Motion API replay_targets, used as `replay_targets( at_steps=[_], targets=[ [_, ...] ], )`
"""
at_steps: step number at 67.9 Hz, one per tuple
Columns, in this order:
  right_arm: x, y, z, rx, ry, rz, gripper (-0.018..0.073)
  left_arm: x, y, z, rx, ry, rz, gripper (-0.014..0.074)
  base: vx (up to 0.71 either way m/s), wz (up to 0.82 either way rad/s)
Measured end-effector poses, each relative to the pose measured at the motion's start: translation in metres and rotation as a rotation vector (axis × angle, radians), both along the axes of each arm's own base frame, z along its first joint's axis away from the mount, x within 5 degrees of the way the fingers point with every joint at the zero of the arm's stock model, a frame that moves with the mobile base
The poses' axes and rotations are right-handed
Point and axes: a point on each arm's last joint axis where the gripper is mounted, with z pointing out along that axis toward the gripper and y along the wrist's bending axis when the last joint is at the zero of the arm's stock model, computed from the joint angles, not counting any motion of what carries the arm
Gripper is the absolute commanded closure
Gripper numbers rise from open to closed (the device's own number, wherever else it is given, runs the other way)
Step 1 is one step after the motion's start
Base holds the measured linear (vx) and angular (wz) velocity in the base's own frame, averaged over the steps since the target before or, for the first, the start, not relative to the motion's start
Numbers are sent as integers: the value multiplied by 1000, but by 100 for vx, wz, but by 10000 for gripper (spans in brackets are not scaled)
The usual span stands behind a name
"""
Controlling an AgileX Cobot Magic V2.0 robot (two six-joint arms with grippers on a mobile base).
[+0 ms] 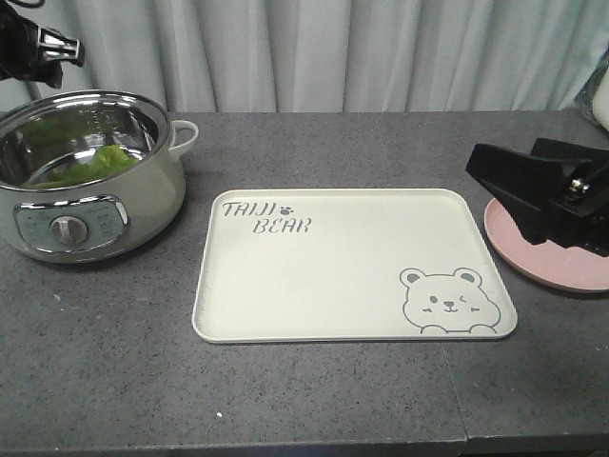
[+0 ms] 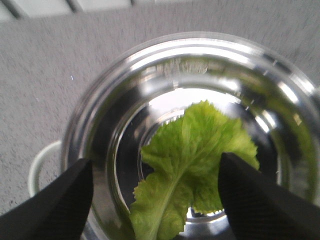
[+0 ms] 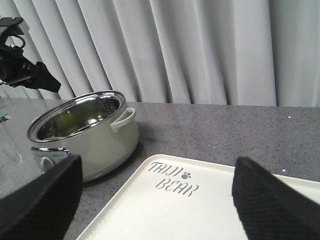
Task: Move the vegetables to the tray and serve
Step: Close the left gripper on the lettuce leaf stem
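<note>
While spread wide and empty above the pot (image 1: 143, 195), could skid on its slick steel floor and tear the thin, crinkly lettuce leaf (image 2: 200, 135) lying flat inside: so for the left claw (image 2: 156, 167). Also released: right claw (image 3: 157, 167), beyond the smooth cream tray (image 1: 333, 276) beside the pot.

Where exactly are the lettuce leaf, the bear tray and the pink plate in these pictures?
Lettuce leaf (image 2: 192, 155): left wrist view, middle of the leaf, beside its pale rib.
Tray (image 1: 319, 281): front view, bare floor at its centre.
Pink plate (image 1: 557, 268): front view, uncovered front part near the rim.
</note>
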Motion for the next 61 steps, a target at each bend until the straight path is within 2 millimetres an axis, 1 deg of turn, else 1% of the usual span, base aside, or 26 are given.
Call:
replay_targets(
  at_steps=[12, 26, 35, 48, 61],
  targets=[
    [0, 1, -1, -2, 6, 9, -24, 19, -2, -32, 2, 84, -7, 83, 0, 0],
    [-1, 2, -1, 1, 14, 24, -24, 32, -8, -58, -24, 148, -42, 83, 0, 0],
    [-2, 2, -2, -4, 17, 28, -24, 37, -6, -68, -32, 171, -41, 83, 0, 0],
    [-2, 2, -2, -1, 26, 32, -24, 43, 2, -81, -59, 200, -22, 83, 0, 0],
    [-2, 2, -2, 1, 34, 32, -24, 50, 2, -101, -88, 254, -24, 83, 0, 0]
  ],
)
